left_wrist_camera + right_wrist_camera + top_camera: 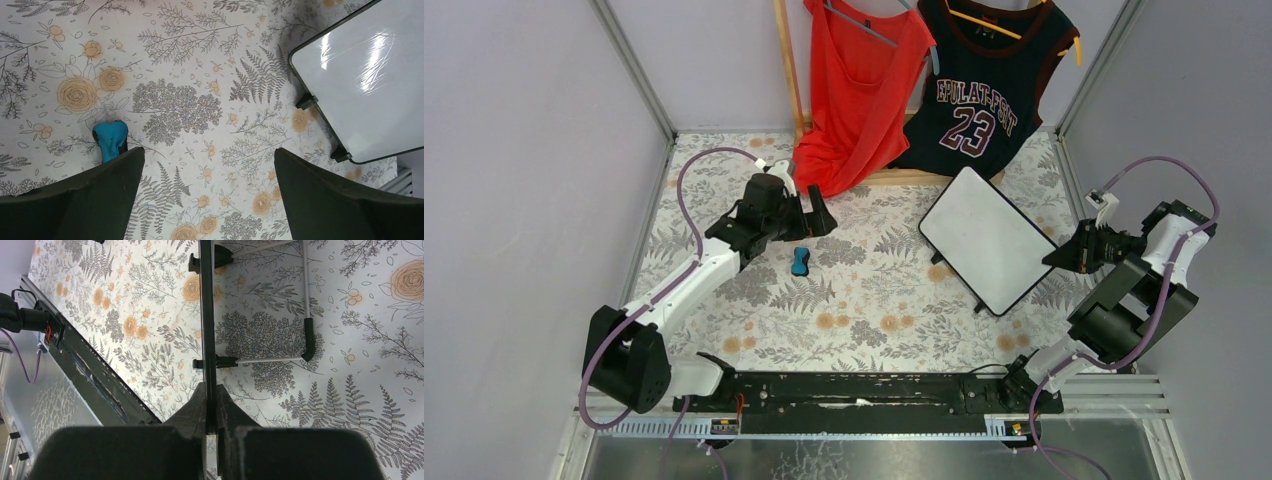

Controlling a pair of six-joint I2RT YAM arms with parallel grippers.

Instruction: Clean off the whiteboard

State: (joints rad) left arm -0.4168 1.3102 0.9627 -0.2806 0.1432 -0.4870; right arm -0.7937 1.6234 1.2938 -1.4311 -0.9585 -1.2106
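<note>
Nearest us is the base rail [854, 390], both arms bolted to it. Past that, floral worktop [874, 320].

The eraser [111, 139] lies flat on the worktop, just outside the left claw [209, 152]. In the left wrist view it peeks out beside the claw's left finger rather than in the gap. The left claw is released, jaws wide apart with nothing between them, hovering above the cloth.

The right claw [210, 390] is clenched on the whiteboard [984, 238], pinching its thin black rim near the right corner. The right wrist view shows the board edge-on between the fingers.

The board sits right of centre, well apart from the left claw and off to that claw's right. Its long axis runs far-left to near-right in the top view. The face looks clean to us: glare streaks, no red strokes that we can make out.

Our read is that the right arm steadies the board while the left is the wiping arm. The left arm is nearer the eraser, so its claw has to shift sideways over the eraser before closing, then cross rightward to the board.

At the far side hang a red top [859, 90] and a jersey [984, 90].
</note>
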